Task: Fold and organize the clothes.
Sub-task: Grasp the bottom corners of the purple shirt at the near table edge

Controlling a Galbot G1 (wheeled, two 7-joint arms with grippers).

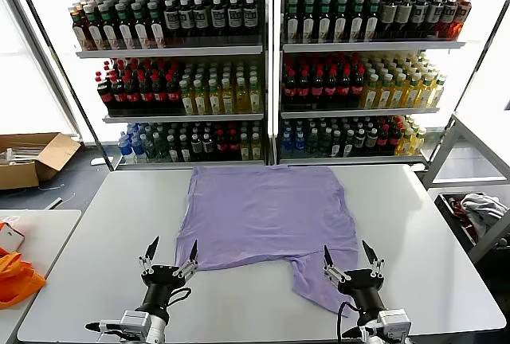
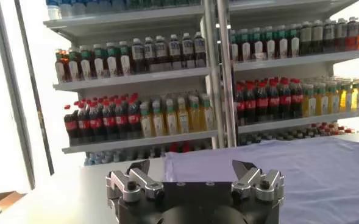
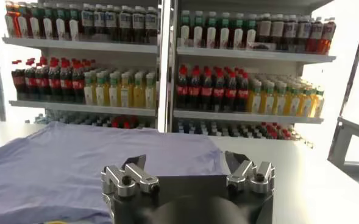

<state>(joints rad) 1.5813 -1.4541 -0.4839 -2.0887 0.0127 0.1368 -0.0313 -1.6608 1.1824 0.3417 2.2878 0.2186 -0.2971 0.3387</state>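
The printed pattern of the lavender T-shirt [image 1: 267, 213] cannot be made out from any view; only plain purple cloth is shown, so which face is up cannot be told. In the left wrist view the shirt [image 2: 277, 176] is cut off by the picture's edge and partly hidden behind the gripper body, and in the right wrist view the shirt [image 3: 75, 164] is likewise hidden in part behind the gripper.

The left gripper [image 1: 170, 250] is held low over the near part of the white table [image 1: 103, 224], at the shirt's near left corner, with its fingers spread apart and pointing away from the robot; nothing is gripped. The right gripper [image 1: 351, 255] is held at the near right, over or just beside the sleeve that trails toward the table's near edge, with its fingers also spread apart and nothing between them.

The shirt is laid flat across the middle of the table, its far edge near the shelves of bottles [image 1: 263, 73]. An orange cloth [image 1: 16, 276] is seen on a side table to the left, cut off by the frame
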